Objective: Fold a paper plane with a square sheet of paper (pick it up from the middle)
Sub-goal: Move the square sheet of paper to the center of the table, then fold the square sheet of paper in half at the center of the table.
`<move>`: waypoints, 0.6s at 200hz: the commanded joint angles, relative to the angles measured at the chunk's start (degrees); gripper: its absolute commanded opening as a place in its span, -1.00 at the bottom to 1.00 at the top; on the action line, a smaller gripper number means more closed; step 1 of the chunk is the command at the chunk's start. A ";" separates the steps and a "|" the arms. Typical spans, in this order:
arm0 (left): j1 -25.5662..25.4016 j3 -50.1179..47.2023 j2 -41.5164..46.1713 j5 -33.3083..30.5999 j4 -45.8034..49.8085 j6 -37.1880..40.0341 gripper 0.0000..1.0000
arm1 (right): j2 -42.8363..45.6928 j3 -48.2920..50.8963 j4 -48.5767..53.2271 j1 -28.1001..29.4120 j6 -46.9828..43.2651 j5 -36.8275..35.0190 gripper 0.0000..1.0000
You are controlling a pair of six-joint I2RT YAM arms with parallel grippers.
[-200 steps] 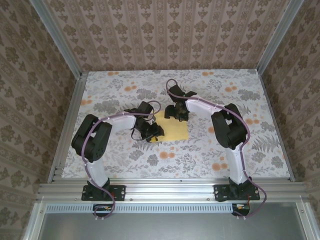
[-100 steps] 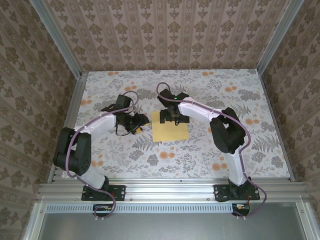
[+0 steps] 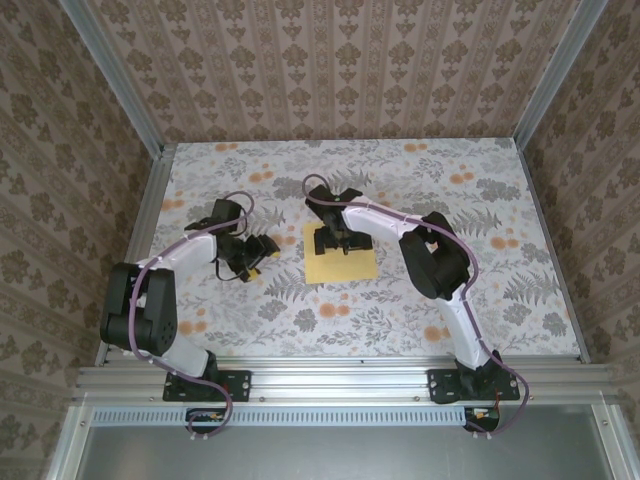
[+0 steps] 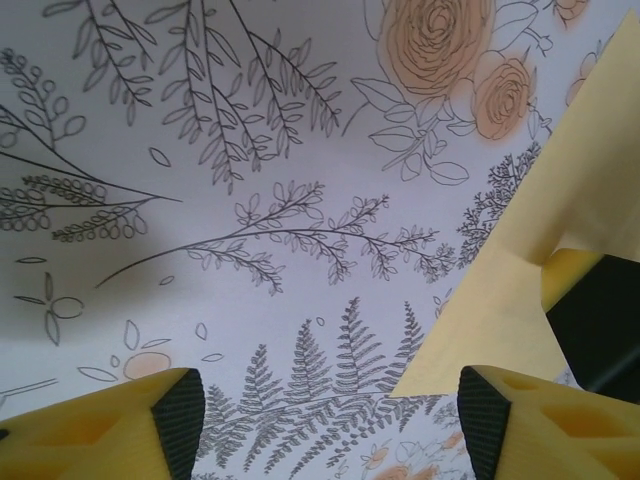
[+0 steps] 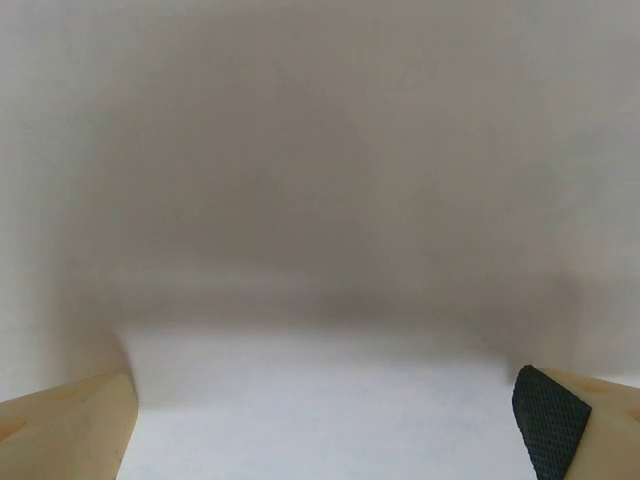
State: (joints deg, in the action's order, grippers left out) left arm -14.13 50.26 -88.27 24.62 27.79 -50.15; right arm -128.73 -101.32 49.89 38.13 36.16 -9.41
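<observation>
Seen from above, two robot arms are bolted at the near edge of a desk (image 3: 450, 300) covered in a grey leaf and orange flower print.

The left tool (image 3: 256, 254) sits low over the desk, ahead of its base. Its yellow fingers stand wide apart with nothing between them. From the left wrist (image 4: 330, 420), printed fern fronds show in the gap between the two fingertips, and orange flower prints (image 4: 440, 40) lie further ahead.

The square sheet of paper (image 3: 350, 265), pale yellow, lies on the desk to the right of the left tool, a little apart from it. From the left wrist, the sheet (image 4: 500, 300) comes in ahead and to the right of the tool, with a shadow across it.

The right tool (image 3: 328, 240) reaches in from the right and sits over the far middle part of the sheet. From the right wrist (image 5: 330, 410), its fingertips stand wide apart at the bottom corners, with a pale blurred surface close in front. I cannot tell whether it touches the sheet.

Beyond the desk stand walls (image 3: 320, 70) of brown patterned wallpaper.
</observation>
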 commanded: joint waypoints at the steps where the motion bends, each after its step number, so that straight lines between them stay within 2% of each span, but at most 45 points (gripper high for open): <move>1: 0.60 -0.63 1.44 -1.16 1.70 0.23 0.55 | -1.94 0.08 2.18 -0.25 -0.60 2.06 1.00; 42: 1.05 -0.20 1.60 -1.51 2.60 0.71 0.78 | -3.71 2.31 2.54 -1.03 -0.70 4.13 0.94; 63: 1.21 -0.08 1.79 -1.94 3.04 0.94 0.99 | -4.63 3.54 3.82 -1.04 -0.96 3.40 0.88; 120: 1.47 0.77 1.79 -2.46 4.26 1.37 1.00 | -4.71 6.21 2.66 -1.13 -0.60 3.52 0.71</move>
State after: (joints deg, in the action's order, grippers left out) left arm -13.34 50.24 -87.96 23.07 29.58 -49.71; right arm -128.42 -99.72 48.62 37.32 35.92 -6.92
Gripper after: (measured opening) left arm 0.999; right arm 0.865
